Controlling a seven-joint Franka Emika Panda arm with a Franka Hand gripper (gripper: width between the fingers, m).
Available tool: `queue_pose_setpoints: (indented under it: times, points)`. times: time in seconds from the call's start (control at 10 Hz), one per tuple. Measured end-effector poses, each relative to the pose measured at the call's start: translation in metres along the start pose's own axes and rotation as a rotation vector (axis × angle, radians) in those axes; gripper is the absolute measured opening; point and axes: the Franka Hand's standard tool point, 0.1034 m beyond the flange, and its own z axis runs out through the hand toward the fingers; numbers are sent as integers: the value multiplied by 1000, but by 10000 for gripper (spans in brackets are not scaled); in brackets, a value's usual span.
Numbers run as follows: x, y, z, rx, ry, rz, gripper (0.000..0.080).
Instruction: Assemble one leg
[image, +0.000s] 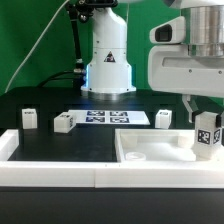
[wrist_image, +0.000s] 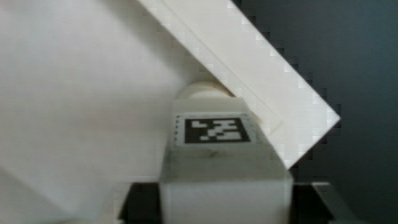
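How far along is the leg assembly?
Done: one leg is off the table, gripped in the claw. In hand: it hangs at the large white piece, at the end on the exterior view's right. The wrist view shows its tip by that piece's edge; contact cannot be told. Left: seating it, not visibly done. The other legs lie loose.

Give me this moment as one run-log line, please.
pincer: shut on leg | leg: upright, at white tray piece corner | spare legs: three on table
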Motion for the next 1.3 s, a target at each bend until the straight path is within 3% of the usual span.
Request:
queue_pose_setpoints:
  times: [0.8, 0.9, 1.0, 1.3]
  points:
    - [-4, -2, 1, 10, -35, 524, 291]
    - [-3, -2, 1, 11, -34, 461, 385]
    - [0, -1, 0, 13, -33, 372, 572]
    - [-1, -2, -2, -6, -43, 46, 640]
